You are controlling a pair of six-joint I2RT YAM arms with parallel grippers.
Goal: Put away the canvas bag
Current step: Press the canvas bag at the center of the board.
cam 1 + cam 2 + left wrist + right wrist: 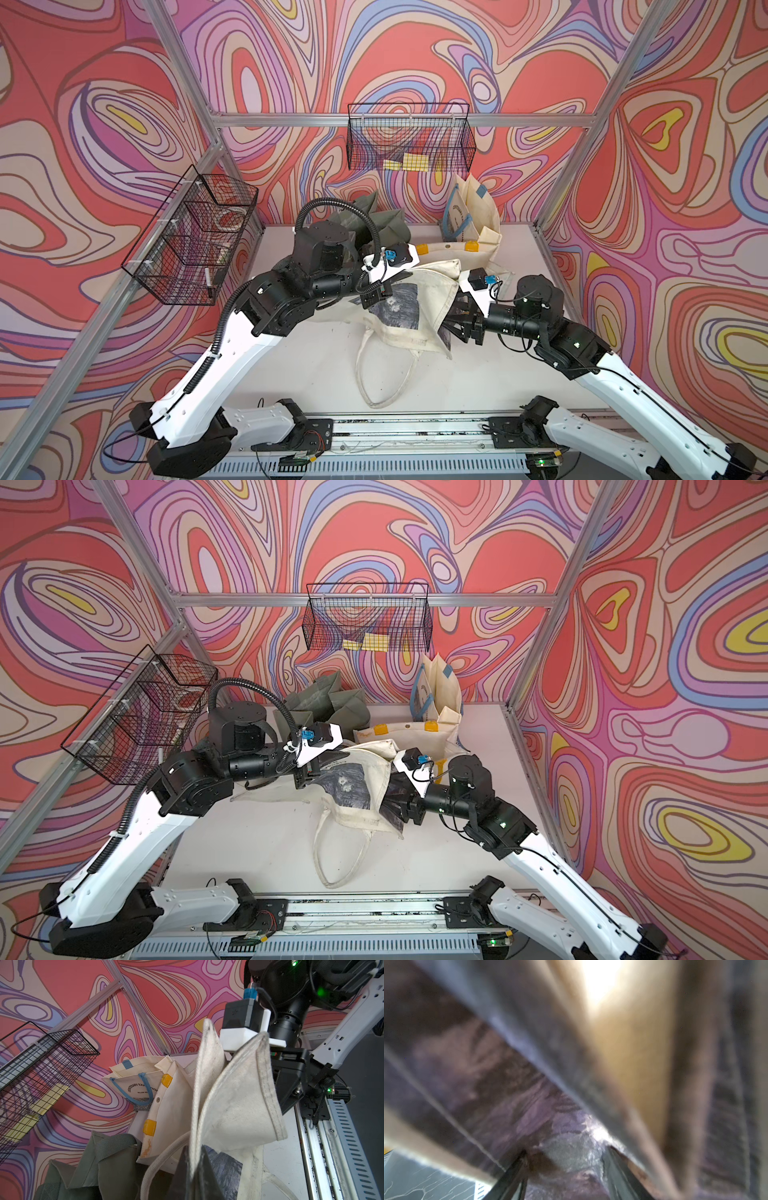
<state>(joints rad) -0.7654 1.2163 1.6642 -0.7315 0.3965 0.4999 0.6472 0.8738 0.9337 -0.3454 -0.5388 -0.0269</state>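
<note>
As seen in both top views, clamps the left tool (376,297) on the canvas bag (415,307) (353,779), held up above mid-bench (311,365); tucks the right tool (463,328) under its fold. Left wrist: pinches cloth tight between fingers (178,1178). Right wrist: spreads fingers (512,1180) wide apart, blurred printed cloth in the gap.

Cream canvas bag (432,291) with dark grey print; olive-green bag (388,220).
</note>
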